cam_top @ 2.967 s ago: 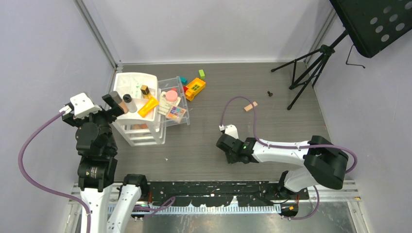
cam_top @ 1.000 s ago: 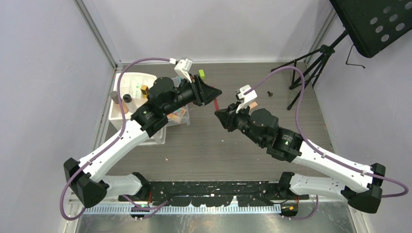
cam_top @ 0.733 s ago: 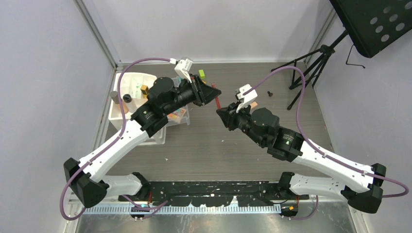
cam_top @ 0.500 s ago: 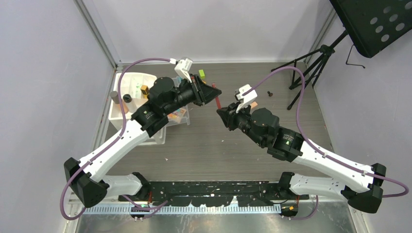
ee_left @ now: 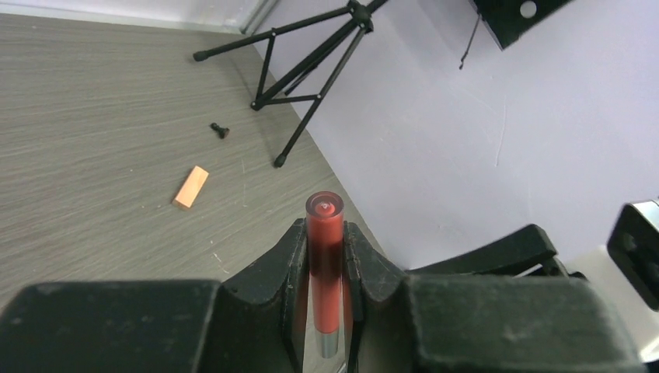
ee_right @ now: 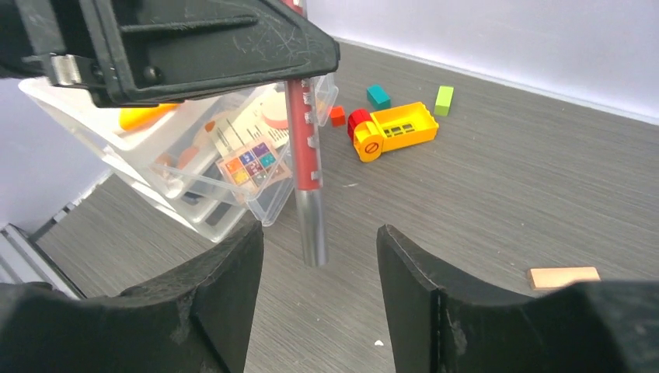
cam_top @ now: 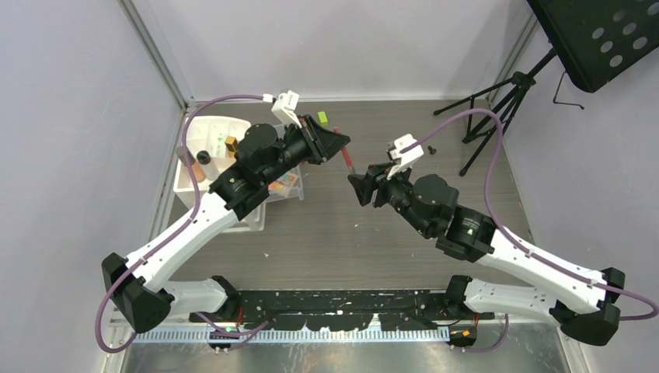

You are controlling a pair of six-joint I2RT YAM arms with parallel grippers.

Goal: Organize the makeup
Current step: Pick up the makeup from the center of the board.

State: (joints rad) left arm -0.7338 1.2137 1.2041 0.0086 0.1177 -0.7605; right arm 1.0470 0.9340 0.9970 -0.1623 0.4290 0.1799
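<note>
Ahead of our right gripper (cam_top: 357,188), fingers spread, red pencil (ee_right: 303,132) blocks the gap | left gripper (cam_top: 343,143) overhead | clear drawers (ee_right: 268,208) crowd the left | toy brick (ee_right: 392,130) beyond | we see bare table (cam_top: 326,233) rightward.

One pencil (ee_right: 303,148), one palette (ee_right: 250,165) and one yellow brick (ee_right: 392,130) are showing — three blocks (ee_right: 378,95) (ee_right: 444,99) (ee_right: 337,115) are lying near the brick. One peach stick (ee_right: 563,277) is lying on the counter (ee_right: 466,202) — one tripod (ee_left: 316,99) is standing beyond it.
</note>
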